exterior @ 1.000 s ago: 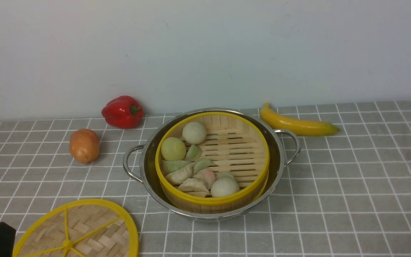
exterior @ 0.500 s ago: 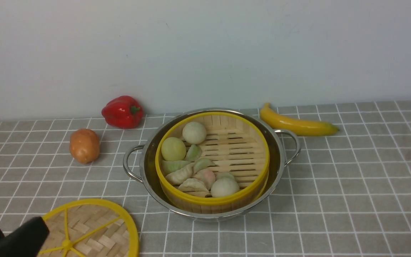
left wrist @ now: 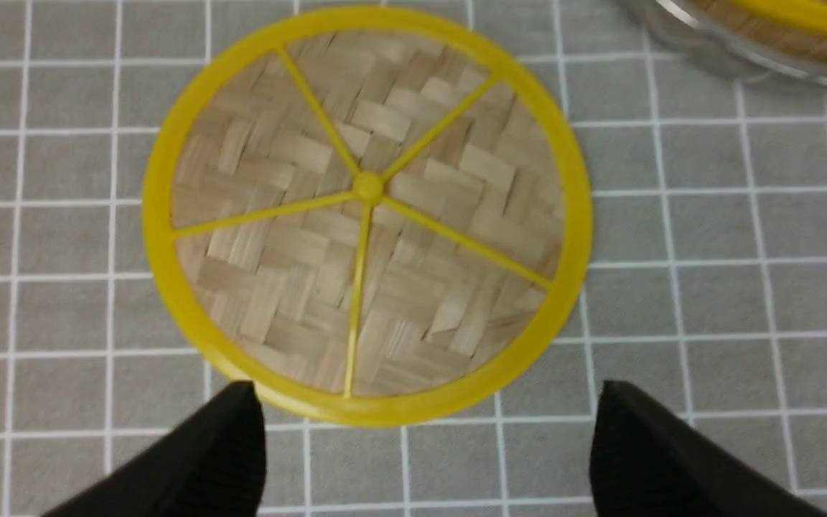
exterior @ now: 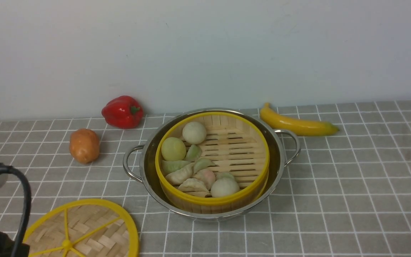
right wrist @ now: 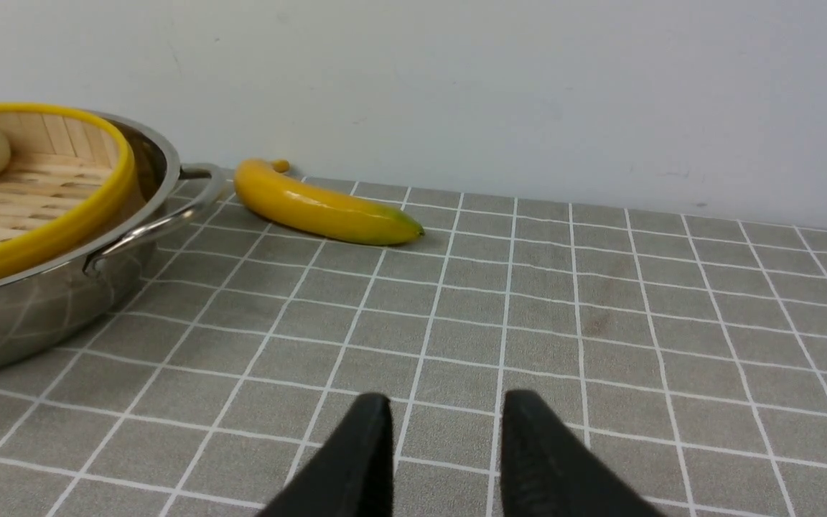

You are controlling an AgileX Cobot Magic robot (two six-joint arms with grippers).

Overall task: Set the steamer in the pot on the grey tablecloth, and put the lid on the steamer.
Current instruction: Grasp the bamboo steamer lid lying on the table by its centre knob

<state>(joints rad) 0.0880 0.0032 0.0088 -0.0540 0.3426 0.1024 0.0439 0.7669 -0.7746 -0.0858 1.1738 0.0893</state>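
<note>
The steamer [exterior: 212, 160], a bamboo basket with a yellow rim and pale dumplings and buns, sits inside the steel pot [exterior: 278, 167] on the grey tablecloth [exterior: 351, 178]. The lid [exterior: 80, 232], a flat woven disc with yellow rim and spokes, lies on the cloth to the pot's front left. In the left wrist view my left gripper [left wrist: 424, 388] hovers above the lid [left wrist: 367, 215], jaws wide open and empty, near its rim. My right gripper [right wrist: 448, 402] is low over bare cloth to the right of the pot [right wrist: 62, 301], jaws parted and empty.
A red pepper [exterior: 122, 111] and a potato [exterior: 84, 145] lie behind and left of the pot. A banana [exterior: 296, 124] lies behind and right of it, near the wall. My left arm's wrist and cable [exterior: 20, 192] show at the left edge.
My left arm has shifted over the lid: its black tip is still in the front view's corner, and the wrist and cable now show at the left edge. Lid, pot and steamer have not moved.
</note>
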